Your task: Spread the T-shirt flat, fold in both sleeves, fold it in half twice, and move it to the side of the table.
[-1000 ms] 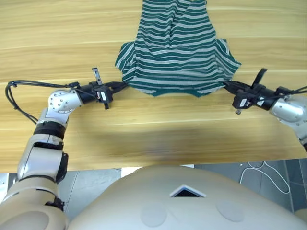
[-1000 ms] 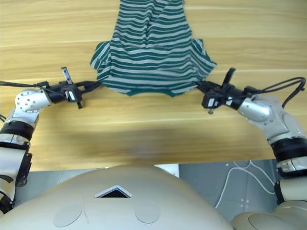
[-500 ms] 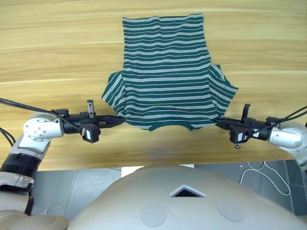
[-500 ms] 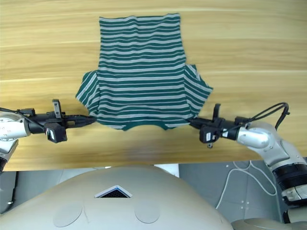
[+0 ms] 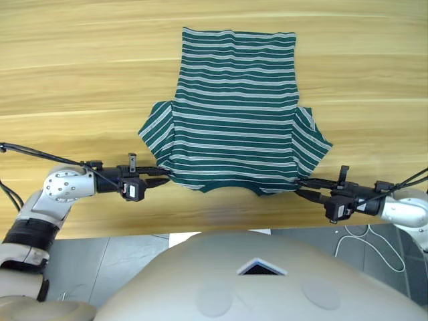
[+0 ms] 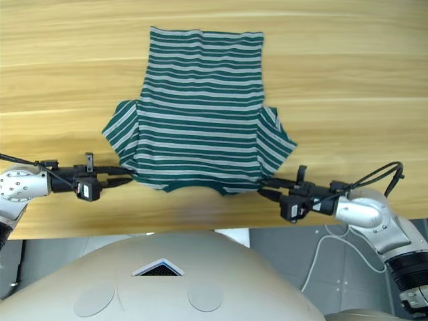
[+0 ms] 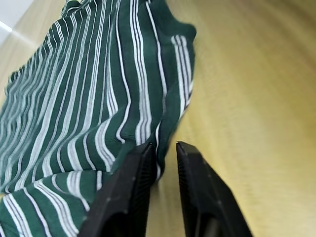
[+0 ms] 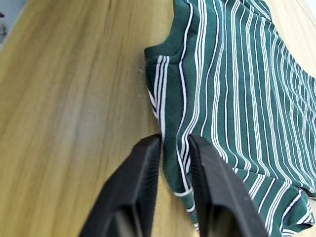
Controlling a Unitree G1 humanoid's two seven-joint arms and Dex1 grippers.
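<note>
**Left eye view: striped T-shirt flat on the worktop, both tools at its near corners**

The wooden worktop runs across the whole scene. Its near edge passes just in front of both arms, with grey floor below it. Bare wood lies broad on the left and right of the garment and continues beyond its far end.

The green-and-white striped T-shirt lies spread out near the middle of the worktop, closer to the near edge. Its straight hem points away from the robot and its neckline towards it, near the worktop's edge. The left sleeve and right sleeve stick out flat to either side, unfolded. The body cloth looks smooth, with only slight rippling along the near edge.

The left tool lies low over the wood at the shirt's near left corner, beside the neckline. In the left wrist view its two black fingers stand almost together, with a fold of the striped edge loose between them.

The right tool sits at the near right corner, just under the right sleeve. In the right wrist view its fingers are likewise nearly closed, the green shoulder seam loose between them, with the worktop bare on the outer side.
</note>
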